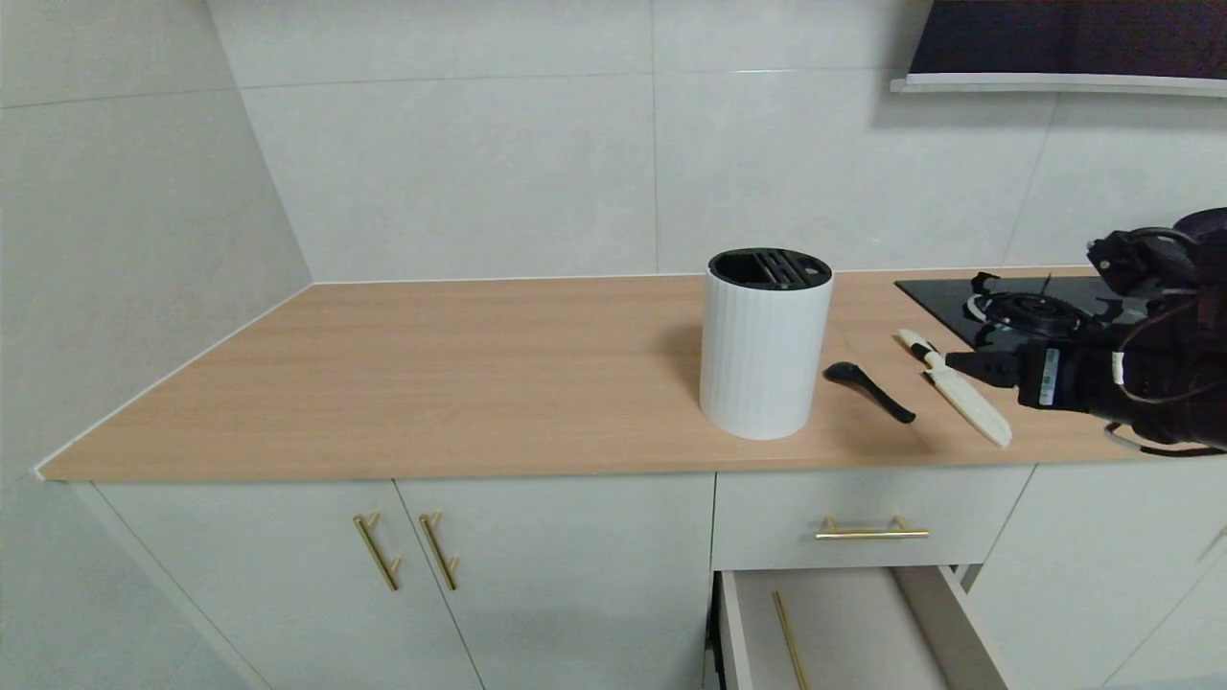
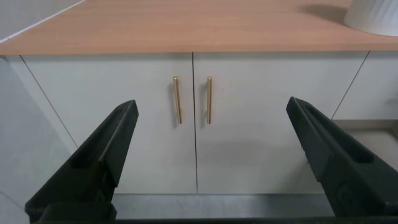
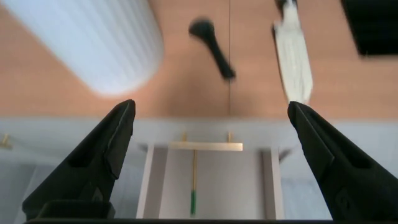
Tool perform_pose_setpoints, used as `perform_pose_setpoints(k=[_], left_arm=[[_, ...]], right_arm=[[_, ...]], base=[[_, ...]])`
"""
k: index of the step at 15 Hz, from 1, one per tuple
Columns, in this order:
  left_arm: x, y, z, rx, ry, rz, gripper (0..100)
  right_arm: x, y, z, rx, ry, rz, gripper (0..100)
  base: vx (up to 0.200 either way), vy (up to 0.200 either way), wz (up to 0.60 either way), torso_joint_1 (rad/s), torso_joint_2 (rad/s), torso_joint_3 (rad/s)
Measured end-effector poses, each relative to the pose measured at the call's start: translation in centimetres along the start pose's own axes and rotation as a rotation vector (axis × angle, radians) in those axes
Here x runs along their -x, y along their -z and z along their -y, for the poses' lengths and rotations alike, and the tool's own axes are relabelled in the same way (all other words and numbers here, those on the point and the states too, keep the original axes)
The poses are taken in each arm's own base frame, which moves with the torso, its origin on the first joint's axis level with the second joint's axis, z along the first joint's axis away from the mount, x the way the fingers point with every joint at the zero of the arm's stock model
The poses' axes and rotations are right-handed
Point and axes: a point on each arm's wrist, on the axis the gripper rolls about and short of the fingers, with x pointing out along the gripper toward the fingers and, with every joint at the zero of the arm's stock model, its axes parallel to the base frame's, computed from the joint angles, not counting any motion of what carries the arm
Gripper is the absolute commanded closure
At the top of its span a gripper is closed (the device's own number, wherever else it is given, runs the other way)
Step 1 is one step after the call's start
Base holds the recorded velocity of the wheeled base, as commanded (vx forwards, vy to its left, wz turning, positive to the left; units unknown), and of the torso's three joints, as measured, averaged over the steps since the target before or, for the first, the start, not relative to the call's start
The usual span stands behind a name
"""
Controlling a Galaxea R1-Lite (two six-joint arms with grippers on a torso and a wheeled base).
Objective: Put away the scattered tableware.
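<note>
A white ribbed utensil holder (image 1: pixel 765 355) with a black slotted top stands on the wooden counter (image 1: pixel 431 374). To its right lie a black spoon (image 1: pixel 869 390) and a white knife (image 1: pixel 956 386). My right gripper (image 1: pixel 970 367) hovers above the knife, near the counter's front edge. In the right wrist view this gripper (image 3: pixel 211 107) is open and holds nothing, with the holder (image 3: pixel 93 43), spoon (image 3: pixel 211 46) and knife (image 3: pixel 292 56) beyond it. My left gripper (image 2: pixel 211 107) is open and empty, low down and facing the cabinet doors (image 2: pixel 193 124).
A drawer (image 1: pixel 844 623) under the counter stands pulled out, with a thin stick (image 3: pixel 193 186) lying inside. A black gas hob (image 1: pixel 1035 307) sits at the back right, behind the knife. Tiled walls close off the back and the left. The counter's left half is bare.
</note>
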Motion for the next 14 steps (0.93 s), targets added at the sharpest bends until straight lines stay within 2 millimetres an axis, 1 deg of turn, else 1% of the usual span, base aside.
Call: perform_pose_setpoints(k=[2, 5, 7, 9, 11, 14], left_arm=[[0.0, 0.0, 0.0, 0.0, 0.0, 0.0, 0], [0.0, 0.0, 0.0, 0.0, 0.0, 0.0, 0], [0.0, 0.0, 0.0, 0.0, 0.0, 0.0, 0], [0.0, 0.0, 0.0, 0.0, 0.0, 0.0, 0], [0.0, 0.0, 0.0, 0.0, 0.0, 0.0, 0], [0.0, 0.0, 0.0, 0.0, 0.0, 0.0, 0]], right_arm=[[-2.8, -1.4, 0.4, 0.018, -0.032, 0.007, 0], [-7.1, -2.1, 2.0, 0.071, -0.117, -0.01, 0], [-9.3, -1.3, 3.3, 0.107, -0.195, -0.044, 0], [-11.0, 0.2, 4.0, 0.175, -0.251, -0.086, 0], [-12.4, 1.7, 4.5, 0.193, -0.256, -0.117, 0], [-14.3, 3.0, 4.9, 0.198, -0.251, -0.1, 0]], base=[[0.0, 0.0, 0.0, 0.0, 0.0, 0.0], [0.0, 0.0, 0.0, 0.0, 0.0, 0.0], [0.0, 0.0, 0.0, 0.0, 0.0, 0.0], [0.0, 0.0, 0.0, 0.0, 0.0, 0.0], [0.0, 0.0, 0.0, 0.0, 0.0, 0.0], [0.0, 0.0, 0.0, 0.0, 0.0, 0.0]])
